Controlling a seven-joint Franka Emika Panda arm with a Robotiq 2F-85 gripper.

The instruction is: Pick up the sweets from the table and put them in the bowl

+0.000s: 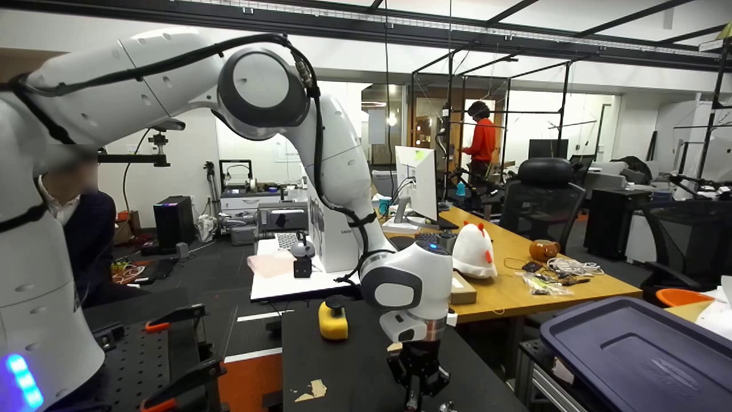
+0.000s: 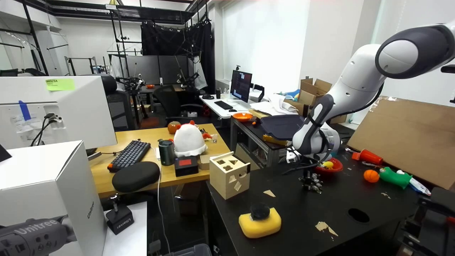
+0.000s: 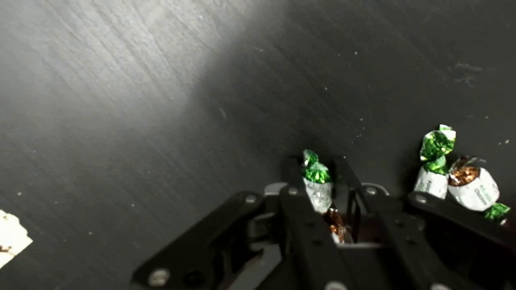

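Observation:
My gripper (image 3: 316, 161) is low over the black table (image 3: 161, 161), with its fingers closed about a wrapped sweet (image 3: 319, 191). This sweet has a green foil end, a white middle and a brown end, and it fills the space between the pads. Further right in the wrist view lie another sweet (image 3: 431, 182) with a green end and a white one (image 3: 475, 191) with brown and green ends, side by side and partly behind my linkage. In an exterior view the red bowl (image 2: 332, 171) stands behind the gripper (image 2: 312, 183), holding something yellow; the arm and cables partly cover it.
A wooden shape box (image 2: 229, 176) and a yellow block with a black top (image 2: 259, 224) stand along the table's edge. Beyond the bowl lie a red cup (image 2: 370, 156), an orange ball (image 2: 371, 176) and a green toy (image 2: 395, 177). A round hole (image 2: 358, 215) opens in the tabletop.

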